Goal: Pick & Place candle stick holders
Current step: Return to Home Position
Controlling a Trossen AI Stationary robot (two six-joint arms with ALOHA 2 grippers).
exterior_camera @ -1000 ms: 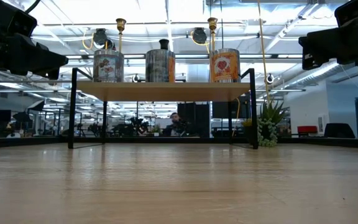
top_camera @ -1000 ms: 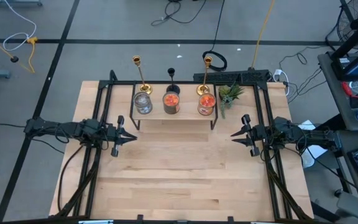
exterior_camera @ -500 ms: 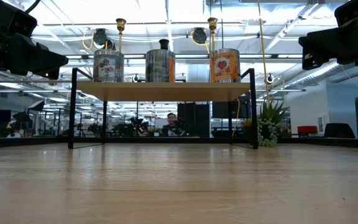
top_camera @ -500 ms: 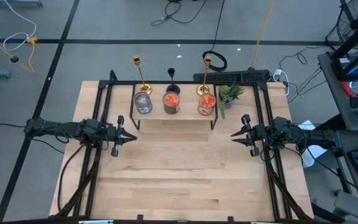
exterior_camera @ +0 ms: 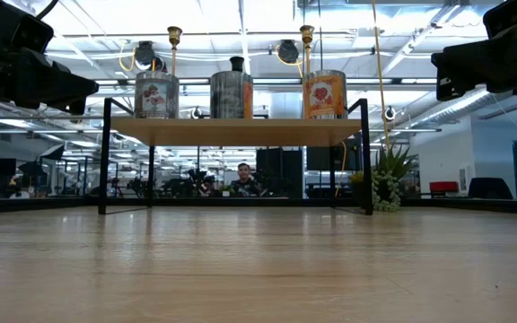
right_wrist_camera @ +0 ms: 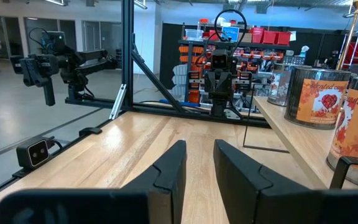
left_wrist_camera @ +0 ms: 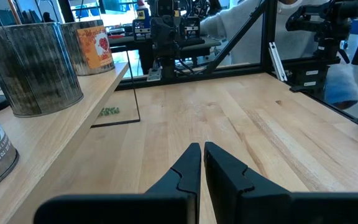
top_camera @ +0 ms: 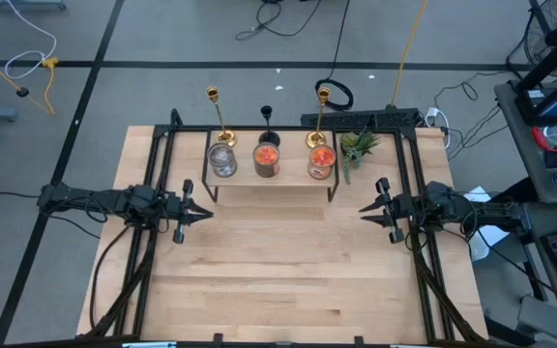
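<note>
Two slim gold candlesticks (top_camera: 219, 121) (top_camera: 319, 118) and a shorter black one (top_camera: 268, 124) stand upright at the back of a small wooden shelf (top_camera: 269, 180). They are behind three candle jars, so their bases are partly hidden. In the low view only their tops show above the jars: the gold ones (exterior_camera: 175, 38) (exterior_camera: 306, 36) and the black one (exterior_camera: 237, 64). My left gripper (top_camera: 204, 215) (left_wrist_camera: 202, 147) hovers shut at the table's left, in front of the shelf. My right gripper (top_camera: 363, 208) (right_wrist_camera: 199, 144) hovers at the table's right, its fingers a little apart and empty.
Three candle jars (top_camera: 222, 160) (top_camera: 267, 159) (top_camera: 321, 160) line the shelf's front. A small green potted plant (top_camera: 358, 145) stands at the shelf's right end. Black frame rails (top_camera: 153, 184) (top_camera: 416, 184) run along both table sides. Bare wood (top_camera: 278, 261) lies between and in front of the grippers.
</note>
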